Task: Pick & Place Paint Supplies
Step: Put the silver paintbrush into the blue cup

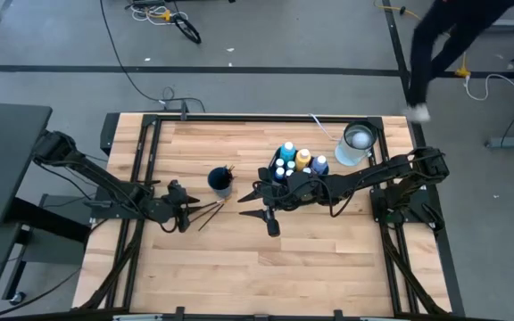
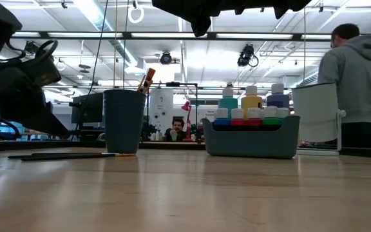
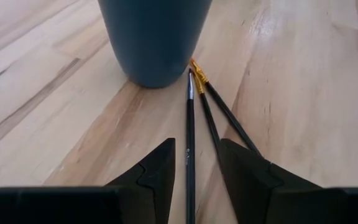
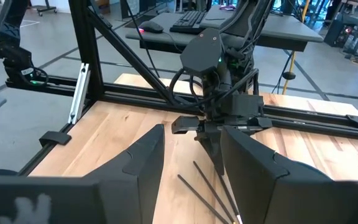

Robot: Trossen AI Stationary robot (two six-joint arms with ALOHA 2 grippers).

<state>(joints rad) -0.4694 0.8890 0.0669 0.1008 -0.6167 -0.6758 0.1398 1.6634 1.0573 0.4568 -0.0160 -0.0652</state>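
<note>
Three brushes (image 3: 210,118) are lying flat on the table (image 1: 239,267), fanned out w/ tips almost touching the base of the dark cup (image 3: 154,37). That layout is probably why the left gripper (image 3: 194,168) is sitting low right over them: fingers spread, straddling the handle of one brush, not pinching anything yet. Looks like it's lining up along the handles so a squeeze would catch a single thin stick, tho the neighbouring brush is lying very close, so it could grab two.

In the high view the cup (image 1: 220,181) is standing near table centre, already holding a couple of brushes upright, bristles up. So the cup is likely the drop spot, & the loose ones are waiting beside it at the left gripper (image 1: 184,217).

Bottles (image 1: 294,161) w/ white caps are packed in a small bin (image 2: 250,138) on the table's right half, just beside the right arm. Blue, yellow & teal ones are standing tall at the back, shorter ones in front. A clear pitcher (image 1: 357,143) is standing near the far right corner.

Right gripper (image 1: 273,214) is hovering above the table near centre, fingers spread, holding nothing, facing the left arm; seems to be waiting.

A person (image 2: 359,84) is standing beyond the table.
</note>
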